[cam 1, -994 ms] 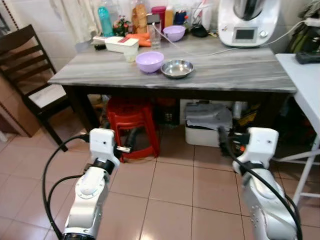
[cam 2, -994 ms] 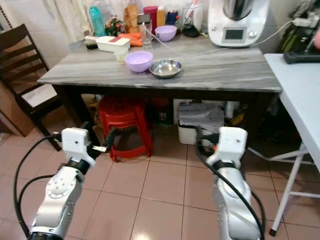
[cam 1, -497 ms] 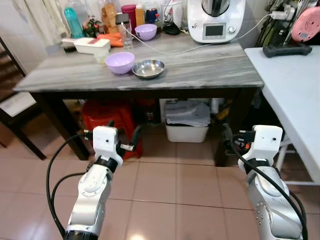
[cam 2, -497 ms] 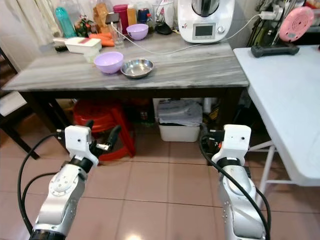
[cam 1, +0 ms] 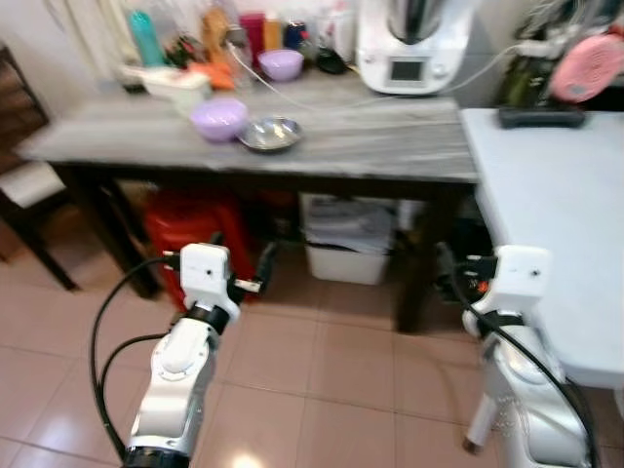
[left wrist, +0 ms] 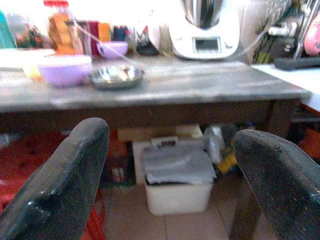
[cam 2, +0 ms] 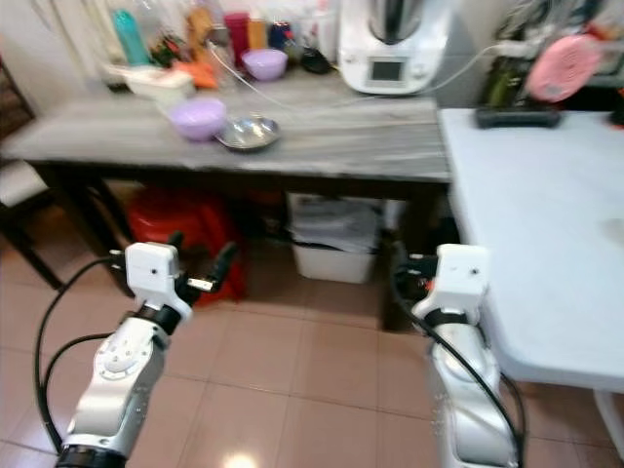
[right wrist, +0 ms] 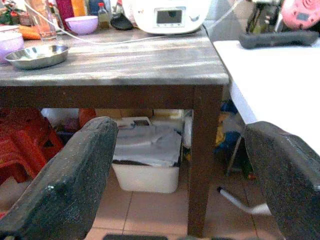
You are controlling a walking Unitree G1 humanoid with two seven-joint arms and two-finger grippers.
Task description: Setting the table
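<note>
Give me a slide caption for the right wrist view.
Open right pincer faces a grey table holding a steel bowl, white bin beneath.

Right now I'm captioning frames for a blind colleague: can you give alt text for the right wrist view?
Two open black end effector fingers frame a grey wooden table holding a steel bowl and a white kitchen appliance. A white bin sits underneath; a white table adjoins.

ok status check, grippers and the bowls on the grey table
Left gripper and right gripper both open, empty, low before the grey table. Purple bowl and steel bowl untouched on top. Nothing between.
</note>
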